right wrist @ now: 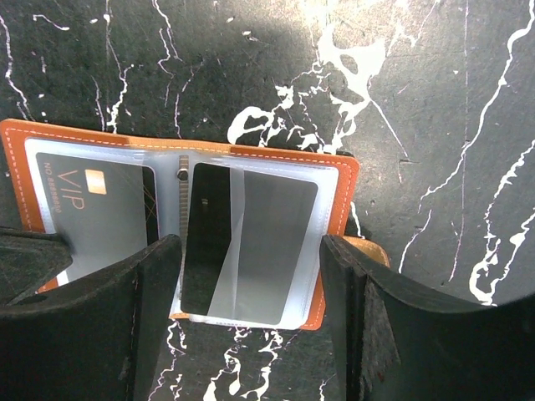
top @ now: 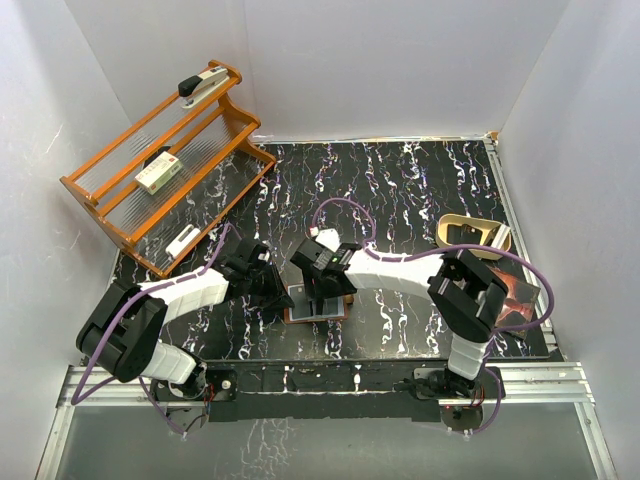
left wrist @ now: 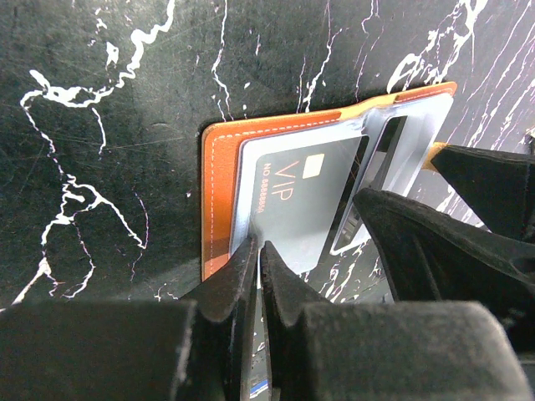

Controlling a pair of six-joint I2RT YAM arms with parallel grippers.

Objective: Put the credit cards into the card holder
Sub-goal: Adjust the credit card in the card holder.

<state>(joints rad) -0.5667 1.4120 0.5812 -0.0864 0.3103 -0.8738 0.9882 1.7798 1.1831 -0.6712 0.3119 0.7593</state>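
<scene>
I judge this the seating stage: the card holder [right wrist: 344, 180] lies open at frame centre, my left gripper [left wrist: 259, 255] is pinched narrow at the VIP card [left wrist: 301, 209] edge, and my right gripper [right wrist: 248, 251] stands wide astride the dark card [right wrist: 251, 242]; next, each card needs pushing fully home.

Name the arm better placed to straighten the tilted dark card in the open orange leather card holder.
Right. The right fingers stand open astride the dark card in a clear sleeve of the orange leather card holder; the left fingers are closed on its other half, beside the grey VIP card.

Left claw [left wrist: 257, 251] pinched, right claw [right wrist: 251, 246] spread
</scene>
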